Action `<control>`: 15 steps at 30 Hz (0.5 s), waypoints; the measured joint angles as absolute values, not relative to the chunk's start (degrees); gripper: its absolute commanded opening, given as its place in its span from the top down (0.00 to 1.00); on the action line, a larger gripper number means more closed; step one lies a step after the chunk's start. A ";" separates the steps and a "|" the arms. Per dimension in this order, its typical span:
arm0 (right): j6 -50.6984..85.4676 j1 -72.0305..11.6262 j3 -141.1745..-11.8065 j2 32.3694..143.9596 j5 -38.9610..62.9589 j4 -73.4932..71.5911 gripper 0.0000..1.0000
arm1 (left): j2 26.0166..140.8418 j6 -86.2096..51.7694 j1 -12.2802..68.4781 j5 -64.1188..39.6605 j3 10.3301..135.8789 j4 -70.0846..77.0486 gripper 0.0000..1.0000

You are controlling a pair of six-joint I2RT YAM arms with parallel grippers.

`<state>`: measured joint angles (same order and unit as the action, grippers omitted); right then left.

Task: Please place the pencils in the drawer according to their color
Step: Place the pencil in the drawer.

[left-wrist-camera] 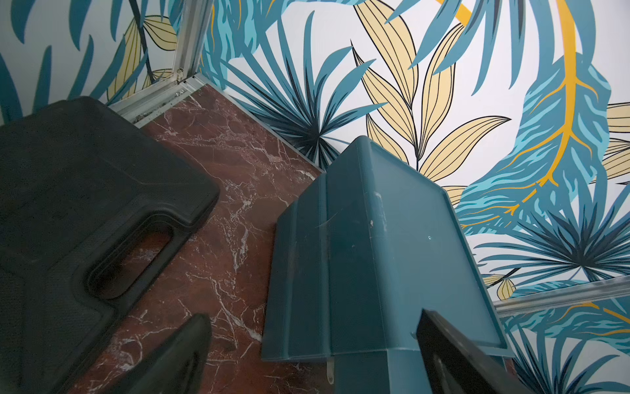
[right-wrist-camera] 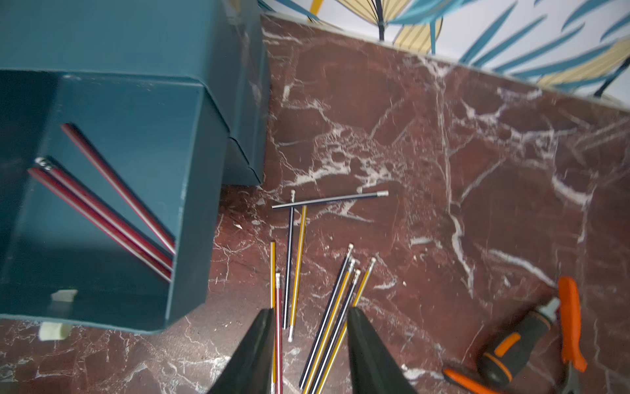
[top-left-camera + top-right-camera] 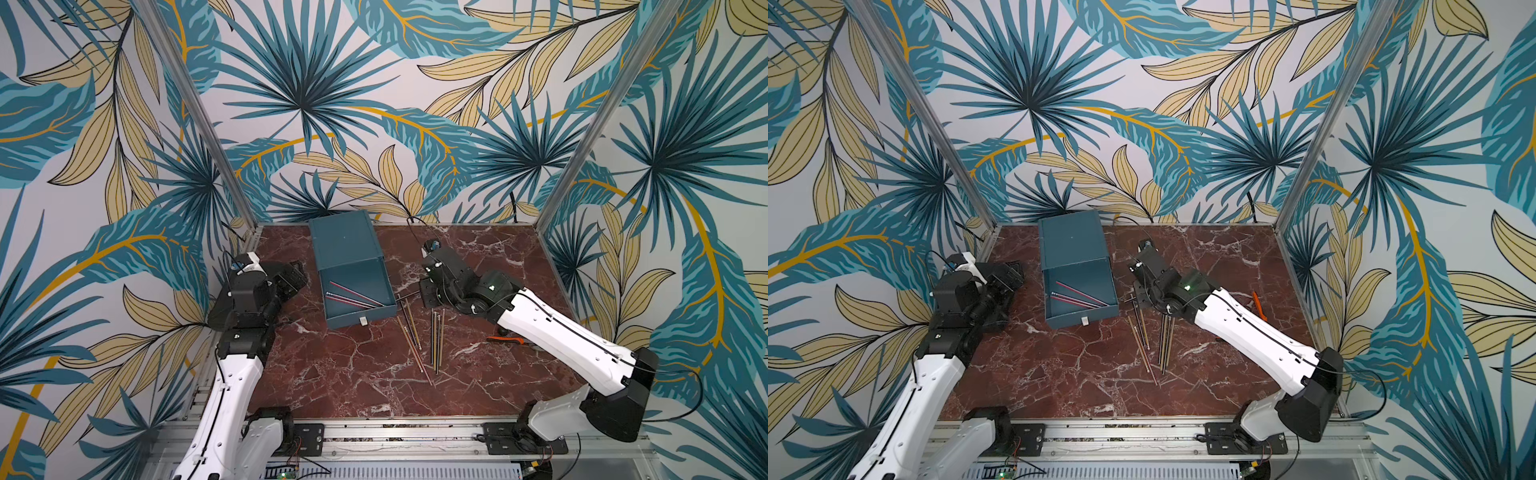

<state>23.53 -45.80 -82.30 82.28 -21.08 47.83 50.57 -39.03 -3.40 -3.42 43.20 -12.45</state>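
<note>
The teal drawer cabinet point(image 3: 345, 241) stands at the back left of the table, and its top drawer point(image 3: 361, 318) is pulled out toward me. Three red pencils point(image 2: 112, 211) lie slanted inside that drawer. Several tan-yellow and dark pencils point(image 3: 436, 340) lie loose on the marble to its right, with one red pencil point(image 2: 278, 324) among them and a dark one point(image 2: 330, 199) lying crosswise. My right gripper point(image 2: 310, 309) hovers over the loose pencils, jaws apart, holding nothing. My left gripper point(image 1: 312, 315) is wide open beside the cabinet's left side wall.
A flat black plastic case point(image 1: 85, 187) lies left of the cabinet, close to my left gripper. An orange-handled screwdriver point(image 2: 511, 344) and orange pliers point(image 2: 569, 324) lie right of the pencils, by my right arm. Patterned walls close in the table point(image 3: 374, 386) at back and sides.
</note>
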 measured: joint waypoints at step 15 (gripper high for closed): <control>36.80 -44.51 -68.10 90.85 -6.28 48.12 0.77 | 51.11 -39.42 -3.40 -3.62 42.35 -12.27 0.00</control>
